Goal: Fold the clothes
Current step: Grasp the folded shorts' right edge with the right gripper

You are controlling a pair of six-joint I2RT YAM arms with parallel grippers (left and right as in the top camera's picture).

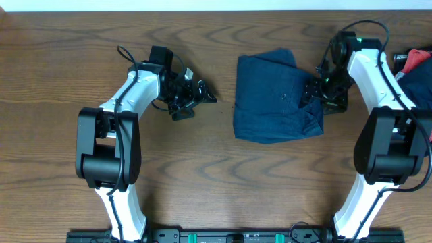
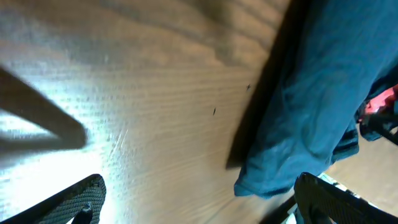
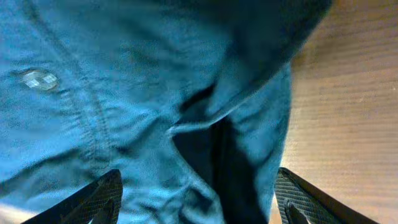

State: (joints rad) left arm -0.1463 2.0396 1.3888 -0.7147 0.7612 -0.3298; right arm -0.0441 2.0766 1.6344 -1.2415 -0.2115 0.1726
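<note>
The dark navy shorts (image 1: 277, 98) lie folded into a rough square on the wooden table, right of centre. My right gripper (image 1: 312, 94) is at their right edge, open, its fingers spread over the bunched fabric (image 3: 155, 106) with nothing pinched. My left gripper (image 1: 202, 93) is open and empty over bare wood, a short way left of the shorts; the left wrist view shows the shorts' edge (image 2: 311, 93) ahead of its fingers (image 2: 199, 199).
Red and dark blue items (image 1: 413, 62) lie at the table's right edge behind the right arm. The wooden table (image 1: 223, 175) runs bare in front of the shorts and between the arms.
</note>
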